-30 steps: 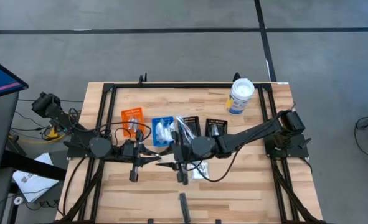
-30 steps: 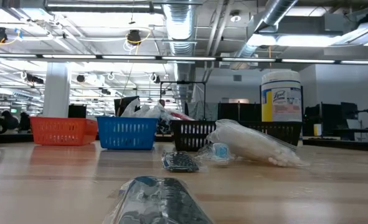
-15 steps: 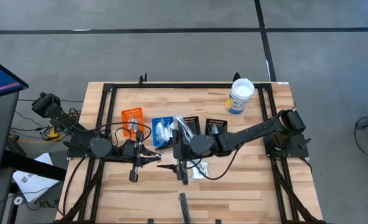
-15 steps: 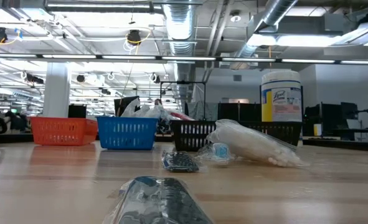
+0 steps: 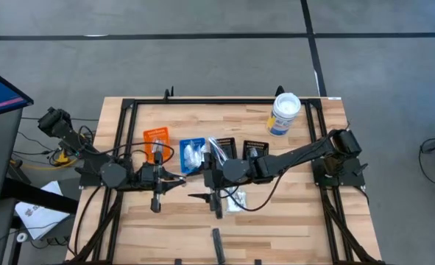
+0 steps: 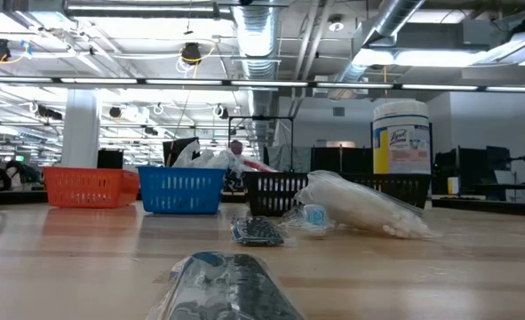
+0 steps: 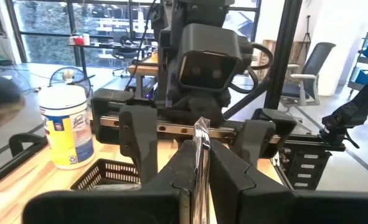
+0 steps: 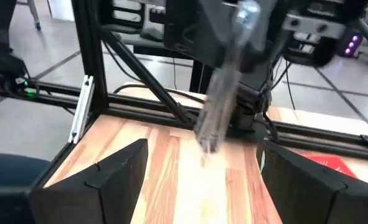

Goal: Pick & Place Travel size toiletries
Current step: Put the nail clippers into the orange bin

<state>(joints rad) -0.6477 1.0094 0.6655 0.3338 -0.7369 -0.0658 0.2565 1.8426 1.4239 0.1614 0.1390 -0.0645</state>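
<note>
The left gripper [image 5: 179, 181] is clenched on a blurred clear-wrapped stick [image 7: 202, 155]; the right gripper's [image 5: 196, 196] fingers stand released above the wooden worktop [image 5: 291, 213].

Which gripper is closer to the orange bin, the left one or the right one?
Left. The left gripper is just in front of the orange bin, slightly toward the table's middle. The right gripper sits farther away, in front of the blue bin.

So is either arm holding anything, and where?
Left fingers pinch a slim clear-wrapped stick by its upper end; the right gripper is open, empty.
</note>
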